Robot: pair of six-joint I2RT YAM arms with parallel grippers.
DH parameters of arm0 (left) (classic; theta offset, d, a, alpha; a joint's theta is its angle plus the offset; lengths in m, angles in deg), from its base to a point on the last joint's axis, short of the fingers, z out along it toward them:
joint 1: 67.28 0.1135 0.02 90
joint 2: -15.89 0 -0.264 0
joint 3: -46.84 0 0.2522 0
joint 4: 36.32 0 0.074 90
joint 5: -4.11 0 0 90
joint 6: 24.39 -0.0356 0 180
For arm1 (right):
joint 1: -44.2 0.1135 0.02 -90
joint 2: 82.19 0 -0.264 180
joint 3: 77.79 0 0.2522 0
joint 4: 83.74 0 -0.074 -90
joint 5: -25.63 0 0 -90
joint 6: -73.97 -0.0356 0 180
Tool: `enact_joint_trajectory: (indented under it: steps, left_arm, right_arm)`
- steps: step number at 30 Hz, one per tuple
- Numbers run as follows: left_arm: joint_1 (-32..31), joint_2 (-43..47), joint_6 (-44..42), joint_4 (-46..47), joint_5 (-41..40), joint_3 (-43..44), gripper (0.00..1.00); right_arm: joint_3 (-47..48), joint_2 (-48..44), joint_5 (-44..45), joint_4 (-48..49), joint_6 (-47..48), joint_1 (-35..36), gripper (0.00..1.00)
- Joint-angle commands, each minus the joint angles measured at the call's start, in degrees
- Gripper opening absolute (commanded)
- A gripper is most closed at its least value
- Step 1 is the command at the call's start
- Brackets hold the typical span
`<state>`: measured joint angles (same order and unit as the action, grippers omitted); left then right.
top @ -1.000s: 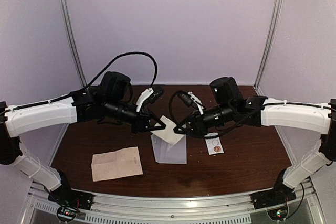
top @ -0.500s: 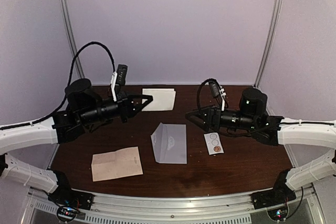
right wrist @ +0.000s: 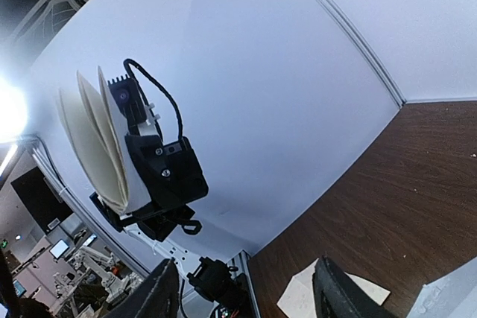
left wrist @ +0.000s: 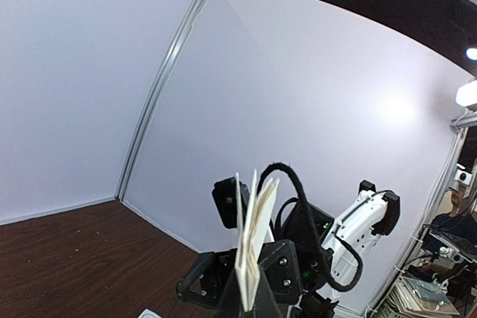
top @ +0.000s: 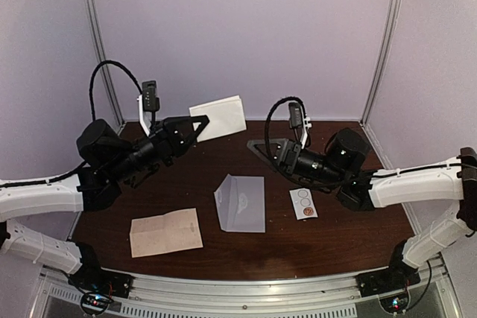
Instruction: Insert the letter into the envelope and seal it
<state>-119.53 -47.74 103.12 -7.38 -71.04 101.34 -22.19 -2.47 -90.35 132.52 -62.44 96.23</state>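
My left gripper (top: 195,126) is shut on the letter (top: 218,118), a folded white sheet, and holds it up above the back of the table. In the left wrist view the letter (left wrist: 252,243) stands edge-on between my fingers. The envelope (top: 242,202), pale grey-white with its flap at the left, lies flat mid-table. My right gripper (top: 262,147) is open and empty, raised to the right of the letter and behind the envelope. In the right wrist view the letter (right wrist: 93,143) shows at the upper left, my gripper (right wrist: 246,296) gapes wide, and an envelope corner (right wrist: 451,296) shows at the bottom right.
A tan creased sheet (top: 165,232) lies at the front left; it also shows in the right wrist view (right wrist: 305,299). A small white sticker strip with circles (top: 303,203) lies right of the envelope. Pale walls and metal posts close in the table.
Both grippers have risen from above the envelope. The left arm has swung back to the left and lifted the letter. The right arm has risen, empty.
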Motion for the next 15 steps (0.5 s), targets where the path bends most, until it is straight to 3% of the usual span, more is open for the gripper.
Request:
enact_joint_trajectory:
  steps: [1,15]
  left_arm:
    - [-0.6,-1.1,1.8,7.2,2.1,-0.1,0.0]
    - [-0.7,-3.0,2.4,9.5,5.9,0.0,0.0]
  right_arm:
    - [4.5,2.2,-2.3,8.4,-1.3,1.4,0.6]
    - [5.8,1.7,-3.4,10.3,1.6,2.7,0.41]
